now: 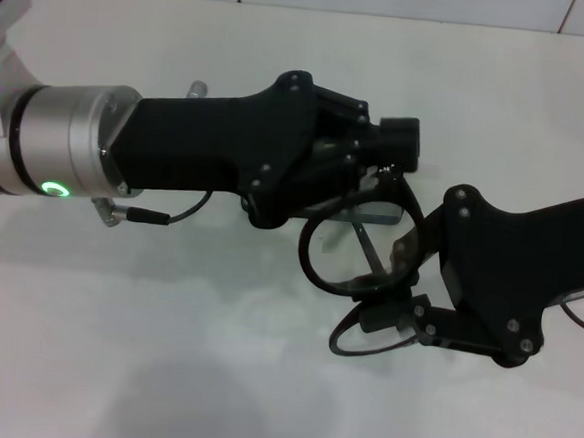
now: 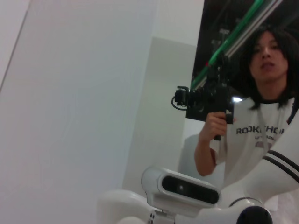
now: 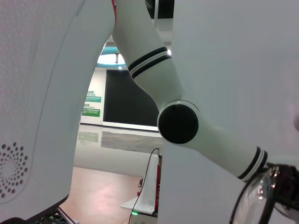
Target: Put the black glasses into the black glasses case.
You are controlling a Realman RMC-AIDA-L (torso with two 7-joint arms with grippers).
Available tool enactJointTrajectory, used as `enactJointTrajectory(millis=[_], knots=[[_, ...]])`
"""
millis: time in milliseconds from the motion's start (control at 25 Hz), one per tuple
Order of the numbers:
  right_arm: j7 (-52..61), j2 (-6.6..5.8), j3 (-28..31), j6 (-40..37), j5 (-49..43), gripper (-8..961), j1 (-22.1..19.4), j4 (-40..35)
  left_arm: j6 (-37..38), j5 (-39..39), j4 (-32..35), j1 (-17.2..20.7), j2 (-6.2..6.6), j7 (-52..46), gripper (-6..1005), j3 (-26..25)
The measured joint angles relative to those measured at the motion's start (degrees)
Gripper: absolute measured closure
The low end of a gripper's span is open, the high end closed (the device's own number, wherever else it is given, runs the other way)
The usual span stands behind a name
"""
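In the head view, nearest to the robot, the right gripper (image 1: 383, 316) is reaching in from the right side and is clenching the black glasses (image 1: 355, 249) at the near lens rim. The glasses are hanging in the air above the white table (image 1: 161, 370), not lying on it. The frame is running away from this gripper, toward the far side and a little to the left, so its long axis is going roughly from near to far. In the right wrist view one lens of the glasses (image 3: 254, 200) is showing just beside the camera, which fits with this grasp.

Farther off, the left gripper (image 1: 397, 146) is coming in from the left, and its tip is at the far end of the glasses. Whether its fingers are gripping the frame or only standing just beside it, I cannot tell.

A grey-lined edge is showing under the glasses between the two grippers; it could be the black glasses case (image 1: 377, 217), but it is mostly hidden. If so, the glasses are still well above it, and I judge the coming move is mainly the left arm drawing back from the glasses.
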Motion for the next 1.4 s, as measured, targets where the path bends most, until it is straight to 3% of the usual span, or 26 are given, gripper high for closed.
enactJointTrajectory(millis=[480,920,1400], knots=[[-0.35,-0.01,0.15,-0.28,0.0,850,-0.34,0.01,1.33,2.82,0.0,-2.13,0.55,-0.24,951,-0.01],[-0.42,0.05,0.36,-0.5,0.0,850,-0.54,0.0,2.26,3.74,-0.09,-1.67,0.8,-0.02,952,-0.61],[-3.28,0.29,0.32,-4.78,0.5,850,-3.32,-1.18,-0.3,2.97,-0.34,2.95,-0.59,0.45,952,-16.93]])
